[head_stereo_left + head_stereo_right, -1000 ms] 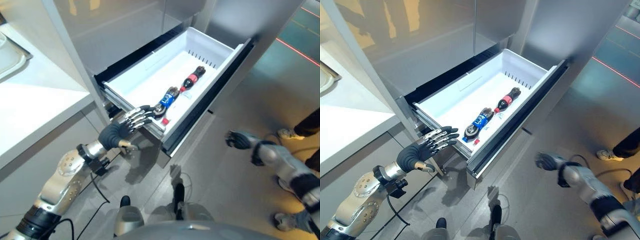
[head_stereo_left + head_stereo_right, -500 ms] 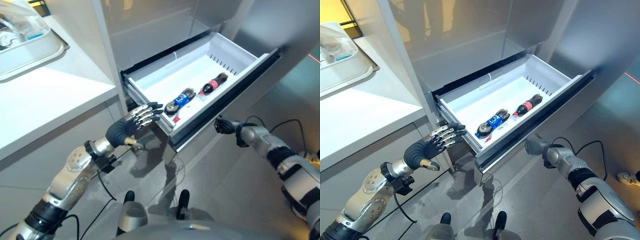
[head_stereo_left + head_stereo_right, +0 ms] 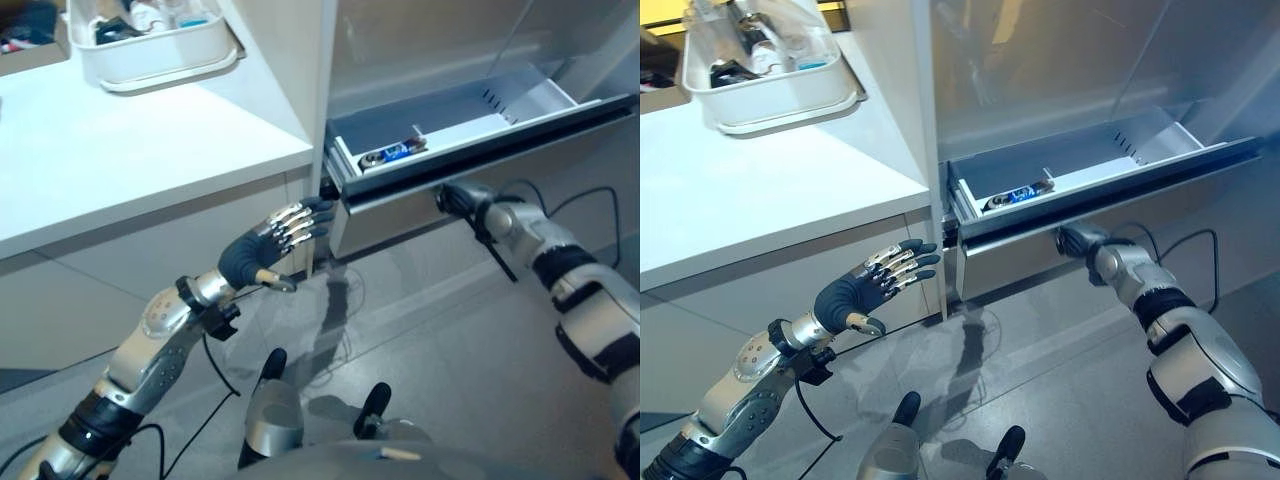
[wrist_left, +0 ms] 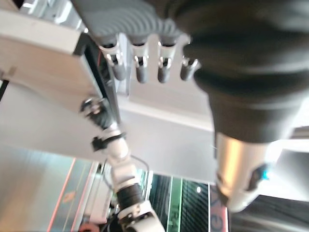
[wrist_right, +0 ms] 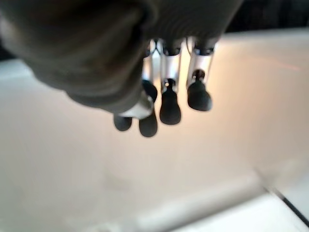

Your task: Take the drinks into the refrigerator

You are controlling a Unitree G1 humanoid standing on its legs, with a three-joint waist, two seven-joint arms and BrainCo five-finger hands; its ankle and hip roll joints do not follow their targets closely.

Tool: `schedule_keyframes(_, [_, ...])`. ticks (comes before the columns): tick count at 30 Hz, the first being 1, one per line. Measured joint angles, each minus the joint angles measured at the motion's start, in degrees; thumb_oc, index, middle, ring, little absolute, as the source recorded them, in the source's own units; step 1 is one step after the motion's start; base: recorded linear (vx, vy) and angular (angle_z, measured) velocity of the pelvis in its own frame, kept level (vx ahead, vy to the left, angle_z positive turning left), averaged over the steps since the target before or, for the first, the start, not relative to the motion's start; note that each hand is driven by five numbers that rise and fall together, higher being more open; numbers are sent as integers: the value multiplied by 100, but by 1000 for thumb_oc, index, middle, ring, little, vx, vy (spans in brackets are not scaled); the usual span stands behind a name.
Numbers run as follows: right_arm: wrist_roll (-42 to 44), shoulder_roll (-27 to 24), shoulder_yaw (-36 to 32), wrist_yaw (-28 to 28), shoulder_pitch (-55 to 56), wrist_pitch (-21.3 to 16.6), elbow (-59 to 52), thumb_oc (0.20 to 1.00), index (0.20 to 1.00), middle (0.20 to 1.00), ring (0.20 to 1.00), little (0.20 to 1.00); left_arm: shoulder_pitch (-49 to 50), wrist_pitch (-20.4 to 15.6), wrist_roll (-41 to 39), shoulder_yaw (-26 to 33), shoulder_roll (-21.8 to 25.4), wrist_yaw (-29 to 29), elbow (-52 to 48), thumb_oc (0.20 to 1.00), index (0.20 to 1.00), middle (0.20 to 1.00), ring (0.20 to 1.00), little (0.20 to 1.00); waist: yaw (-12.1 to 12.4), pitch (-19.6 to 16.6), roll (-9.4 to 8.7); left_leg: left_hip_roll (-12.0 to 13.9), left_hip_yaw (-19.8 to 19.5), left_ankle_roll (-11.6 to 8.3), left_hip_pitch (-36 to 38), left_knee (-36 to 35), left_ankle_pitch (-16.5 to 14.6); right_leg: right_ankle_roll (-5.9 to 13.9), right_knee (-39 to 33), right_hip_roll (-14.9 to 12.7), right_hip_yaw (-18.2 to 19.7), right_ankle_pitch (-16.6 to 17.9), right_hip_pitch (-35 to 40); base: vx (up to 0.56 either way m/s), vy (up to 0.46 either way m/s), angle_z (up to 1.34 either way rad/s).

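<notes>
The refrigerator's white drawer (image 3: 470, 140) stands pulled out, with its dark front edge facing me. Inside lies a bottle with a blue label (image 3: 386, 153), also in the right eye view (image 3: 1014, 197). Just behind the label shows the dark end of the same bottle (image 3: 1042, 184). My right hand (image 3: 458, 196) rests against the drawer's front panel with its fingers (image 5: 169, 104) closed, holding nothing. My left hand (image 3: 268, 243) hovers open, just left of the drawer's corner and below the counter edge.
A white counter (image 3: 130, 150) runs along the left, carrying a white tub (image 3: 150, 50) of small items. The steel refrigerator door (image 3: 1040, 70) rises above the drawer. Grey floor lies below the drawer.
The whole view has dropped and swung left. My right hand has come up from the floor side onto the drawer's front. The drawer seems pushed further in. The left hand stays open near its corner.
</notes>
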Motion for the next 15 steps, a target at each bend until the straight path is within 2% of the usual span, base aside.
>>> schedule_keyframes(4, [38,110,-6,-32,-17,-16,-156,200,200,200,200,200,-36,-12,0,-2,2,30,-5,1000,1000,1000,1000,1000,246,11,-10,-108,-64,50,16,1,9,73,91,-117,-49,-80,29,-4,33,15])
schedule_keyframes(7, [49,184,-226,-33,323,-46,-363,200,200,200,200,200,-38,-31,2,-1,2,62,-9,1000,1000,1000,1000,1000,274,35,-57,-169,-70,90,26,2,1,101,183,-193,-47,-127,25,-10,31,8])
schedule_keyframes(8, [49,181,-239,-26,401,-46,-414,282,282,282,282,282,-40,-39,3,-1,3,65,-10,1000,1000,1000,1000,1000,263,37,-62,-178,-70,97,27,1,-3,106,185,-200,-44,-131,22,-9,51,0])
schedule_keyframes(9, [50,180,-279,-17,607,-45,-551,398,398,398,398,398,-43,-54,7,3,3,77,-14,1000,1000,1000,1000,1000,239,45,-76,-189,-56,111,42,1,-11,113,189,-211,-29,-135,21,-6,54,-5])
schedule_keyframes(10, [81,202,-614,-27,982,-58,-839,1000,1000,1000,1000,1000,-18,-64,12,20,3,113,-57,1000,1000,1000,1000,1000,236,52,-93,-188,-18,121,69,-8,-18,121,198,-223,3,-141,27,-11,51,-9])
schedule_keyframes(14, [222,447,-1066,-80,1994,-88,-1045,1000,1000,1000,1000,1000,99,-84,92,121,16,210,-127,1000,1000,1000,1000,1000,47,82,-167,-175,234,154,221,-39,-74,125,250,-227,296,-130,-42,-34,45,-35])
schedule_keyframes(15, [295,457,-1226,-69,2411,-89,-1307,1000,1000,1000,1000,1000,129,-93,124,174,23,232,-137,1000,1000,1000,1000,1000,-76,98,-194,-165,332,160,213,-48,-83,123,305,-230,392,-129,-133,-17,32,-43])
